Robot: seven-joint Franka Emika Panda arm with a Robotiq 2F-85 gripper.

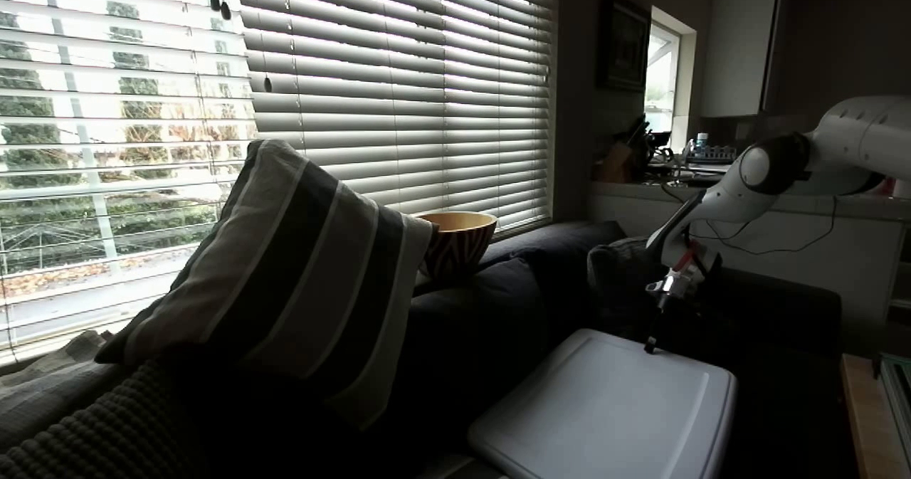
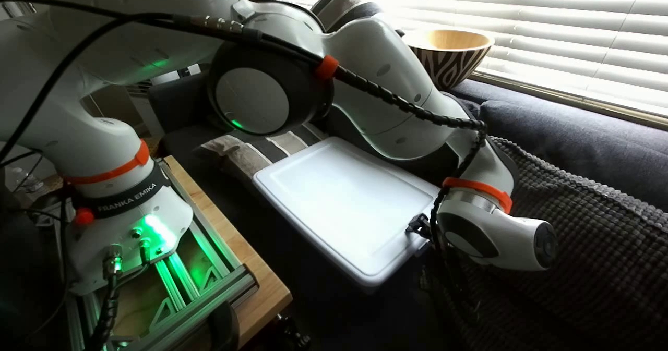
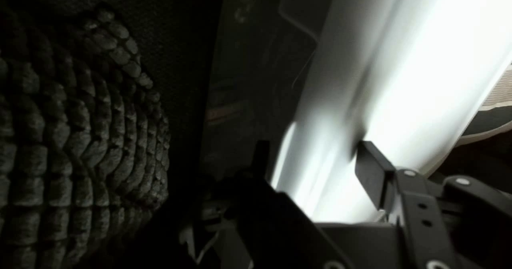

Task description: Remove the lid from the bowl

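Resting on the tub (image 3: 260, 85), the lid (image 2: 339, 205) is being straddled at its raised border (image 3: 336, 101) by the gripper (image 3: 313, 151), jaws apart (whether it is being pinched cannot be told), while light, springy, slippery plastic is being presumed, with that border being favoured for lifting.
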